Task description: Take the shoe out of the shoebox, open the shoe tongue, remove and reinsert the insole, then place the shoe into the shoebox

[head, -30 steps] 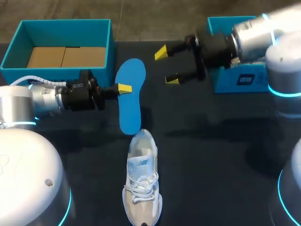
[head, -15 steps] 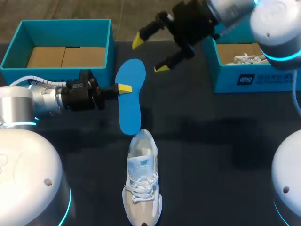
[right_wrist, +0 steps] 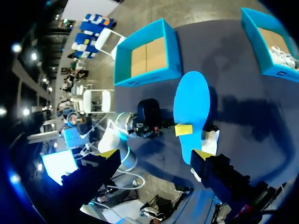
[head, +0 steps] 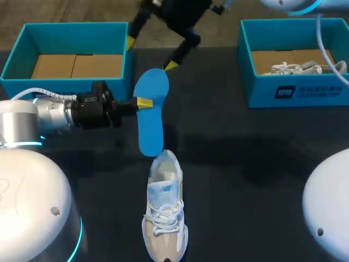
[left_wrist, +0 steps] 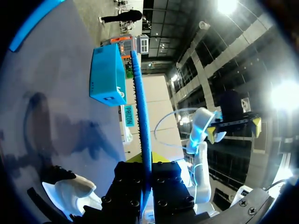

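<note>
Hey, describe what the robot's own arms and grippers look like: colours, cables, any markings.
Both arms, the left arm and the right arm, are rounded silver-white shells with glowing cyan rings at the joints. A white ribbed cable loops along the left wrist. The left gripper and right gripper are black, boxy, each with two slim fingers ending in bright yellow tips.

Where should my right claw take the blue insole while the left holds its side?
Take the wide far end of the insole, the end away from the shoe. The left claw pinches its side edge at mid-length, leaving that end free, face up. The open right claw hovers beyond it, so probably come from the far side, one finger over and one under the thin sheet.
</note>
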